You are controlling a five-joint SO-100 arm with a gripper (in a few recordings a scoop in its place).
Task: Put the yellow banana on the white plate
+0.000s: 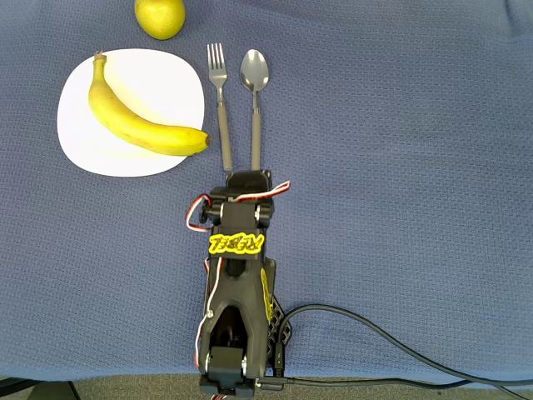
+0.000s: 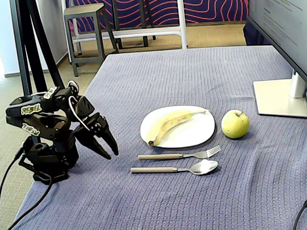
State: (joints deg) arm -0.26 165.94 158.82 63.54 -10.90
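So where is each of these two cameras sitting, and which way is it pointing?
Overhead view: hangs above the table, looks straight down; the arm shows from above, base at the bottom edge.
Fixed view: stands low beside the table, looks across it; the arm and its gripper show at left.
Both show the yellow banana on the white plate.

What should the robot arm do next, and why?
Probably nothing more than stay back, folded near its base. The banana already lies on the plate, with only its dark tip reaching the rim. The end effector hangs open and empty above the cloth, apart from the fork and spoon, so the job looks done.
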